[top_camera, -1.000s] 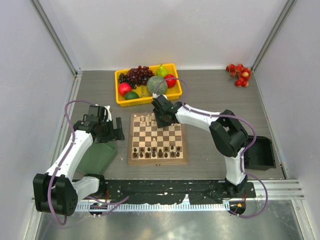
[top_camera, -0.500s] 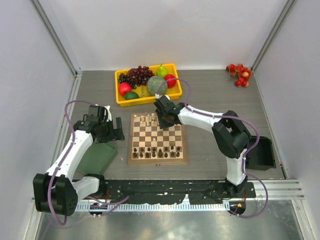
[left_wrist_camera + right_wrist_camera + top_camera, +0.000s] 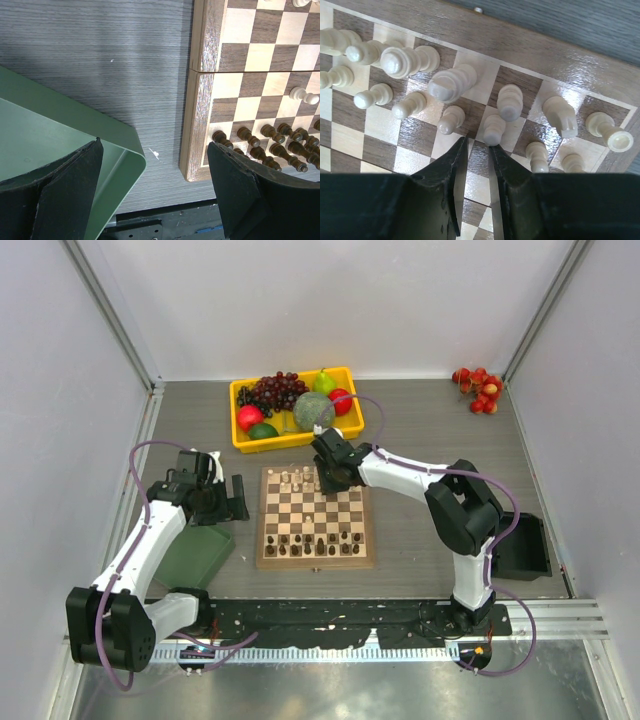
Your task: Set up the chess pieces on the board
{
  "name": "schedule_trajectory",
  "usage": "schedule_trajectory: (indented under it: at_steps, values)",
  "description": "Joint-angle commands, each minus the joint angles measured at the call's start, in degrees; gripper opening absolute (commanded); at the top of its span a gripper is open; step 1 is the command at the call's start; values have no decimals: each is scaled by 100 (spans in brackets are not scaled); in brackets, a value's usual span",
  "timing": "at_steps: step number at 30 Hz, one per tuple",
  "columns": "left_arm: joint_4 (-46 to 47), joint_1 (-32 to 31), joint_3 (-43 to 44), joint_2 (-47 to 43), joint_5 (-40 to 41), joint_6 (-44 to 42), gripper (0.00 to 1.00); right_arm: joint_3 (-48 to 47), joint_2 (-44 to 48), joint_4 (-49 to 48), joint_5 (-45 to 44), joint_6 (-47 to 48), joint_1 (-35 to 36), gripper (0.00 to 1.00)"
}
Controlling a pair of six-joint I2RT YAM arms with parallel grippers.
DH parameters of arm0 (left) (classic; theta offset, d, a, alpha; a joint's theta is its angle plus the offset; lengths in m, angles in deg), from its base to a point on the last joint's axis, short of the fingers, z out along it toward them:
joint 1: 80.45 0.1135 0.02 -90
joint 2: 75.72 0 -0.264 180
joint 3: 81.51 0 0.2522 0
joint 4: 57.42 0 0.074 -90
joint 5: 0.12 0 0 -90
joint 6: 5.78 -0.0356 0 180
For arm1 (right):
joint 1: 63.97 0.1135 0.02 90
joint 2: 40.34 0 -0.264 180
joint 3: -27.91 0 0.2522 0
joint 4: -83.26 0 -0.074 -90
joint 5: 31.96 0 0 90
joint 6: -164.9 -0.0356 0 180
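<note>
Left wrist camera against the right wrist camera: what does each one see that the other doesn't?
Only the left wrist view: the green tray, the dark pieces and the wide-open left hand. Only the right wrist view: a dense cluster of pale pieces and the right hand, nearly closed, holding nothing. Both: the board, the grey table, and at least one pale piece.

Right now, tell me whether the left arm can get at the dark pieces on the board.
Probably yes: the left claw hangs open beside the board, the dark pieces stand just inside its rim, and nothing lies between.
</note>
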Motion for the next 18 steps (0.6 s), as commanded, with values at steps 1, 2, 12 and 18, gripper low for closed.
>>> schedule_trajectory:
  at_steps: [1,2,12,18]
  values:
    - [156,30,103,-66,-106,-33,92,-4,449,-236,217,-12,48,30]
    - [164,30,103,-75,-115,-33,93,31,511,-244,278,-12,66,31]
    - [164,21,103,-5,-115,-33,92,664,1293,-253,437,-64,417,41]
    - [173,30,76,-22,-150,-25,92,849,1452,-192,463,-117,584,46]
